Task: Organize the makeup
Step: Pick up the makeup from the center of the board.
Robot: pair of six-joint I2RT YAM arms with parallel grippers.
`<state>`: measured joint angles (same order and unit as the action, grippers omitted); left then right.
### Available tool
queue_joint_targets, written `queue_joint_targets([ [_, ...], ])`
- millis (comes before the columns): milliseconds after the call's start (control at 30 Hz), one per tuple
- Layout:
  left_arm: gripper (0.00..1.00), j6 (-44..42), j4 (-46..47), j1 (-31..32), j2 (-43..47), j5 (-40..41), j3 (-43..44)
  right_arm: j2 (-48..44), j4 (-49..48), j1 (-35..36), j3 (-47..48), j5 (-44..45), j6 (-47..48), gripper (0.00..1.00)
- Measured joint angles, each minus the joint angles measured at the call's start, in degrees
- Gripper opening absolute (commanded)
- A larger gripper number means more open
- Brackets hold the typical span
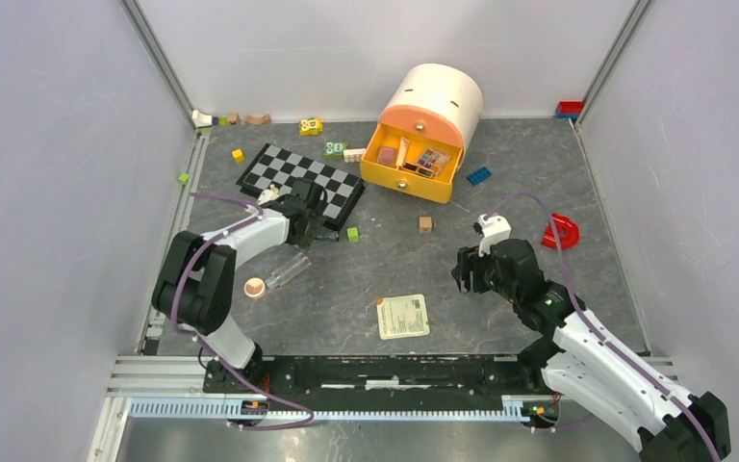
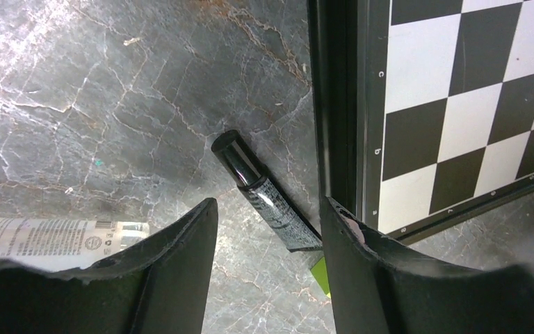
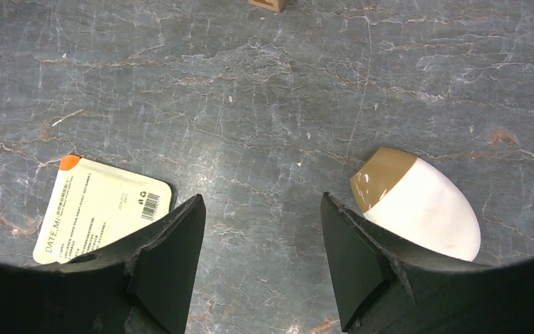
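The left pincer (image 2: 270, 206) is hovering spread around a black tube (image 2: 253, 186) lying beside the chessboard (image 2: 459, 104); the right pincer (image 3: 263, 203) is hovering spread over the bench (image 3: 250, 83), a white sponge (image 3: 427, 209) just beside it.

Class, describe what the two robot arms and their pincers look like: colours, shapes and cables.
The left arm and right arm both have white shells with black joints. A lilac cable loops along each arm. The left pincer and right pincer are matte black, each with two broad fingers that taper to blunt tips.
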<state>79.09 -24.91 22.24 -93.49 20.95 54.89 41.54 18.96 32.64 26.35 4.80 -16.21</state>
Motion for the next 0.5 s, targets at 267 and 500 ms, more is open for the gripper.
queue_joint_targets([
  [267, 0.57, 0.1, 0.2, 0.0, -4.0, 0.0, 1.8, 0.0, 0.2, 0.0, 0.0, 0.5, 0.2, 0.69],
  [500, 0.42, 0.1, 1.1, -0.1, -5.4, 0.0, 2.8, -0.1, 0.8, 0.0, 0.0, 1.3, 0.6, 0.69],
])
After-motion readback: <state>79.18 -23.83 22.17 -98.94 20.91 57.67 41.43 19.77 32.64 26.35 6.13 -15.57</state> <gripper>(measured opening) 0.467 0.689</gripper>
